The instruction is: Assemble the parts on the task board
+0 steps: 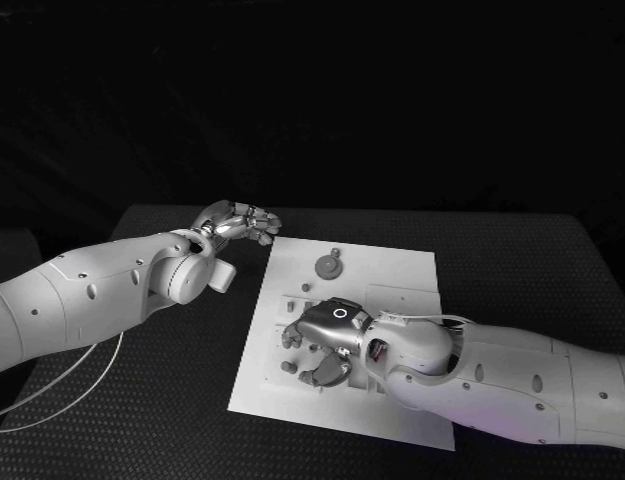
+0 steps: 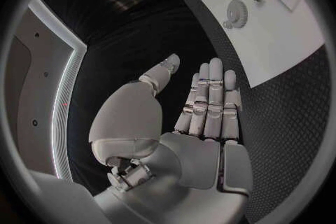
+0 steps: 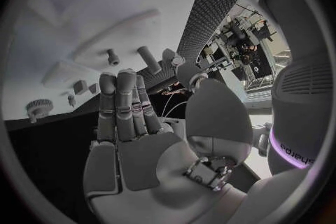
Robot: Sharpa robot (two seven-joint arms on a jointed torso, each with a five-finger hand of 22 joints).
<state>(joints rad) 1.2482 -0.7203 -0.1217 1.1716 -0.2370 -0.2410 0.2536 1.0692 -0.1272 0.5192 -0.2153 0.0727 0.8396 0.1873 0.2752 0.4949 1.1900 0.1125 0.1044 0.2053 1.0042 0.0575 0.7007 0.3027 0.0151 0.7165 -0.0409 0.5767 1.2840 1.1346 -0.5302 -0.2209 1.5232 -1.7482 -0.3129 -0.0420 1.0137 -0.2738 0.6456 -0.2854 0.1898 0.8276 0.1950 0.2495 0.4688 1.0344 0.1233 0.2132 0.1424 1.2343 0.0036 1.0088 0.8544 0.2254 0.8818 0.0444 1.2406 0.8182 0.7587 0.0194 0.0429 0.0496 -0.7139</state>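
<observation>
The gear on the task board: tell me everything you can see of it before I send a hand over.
The gear is a small round grey disc that lies flat on the white task board, near its far edge. A short stub sticks out from its far side. In the left wrist view teeth show around its rim. Nothing touches it: the left hand hangs off the board's far left corner, and the right hand is over the board's near part.
</observation>
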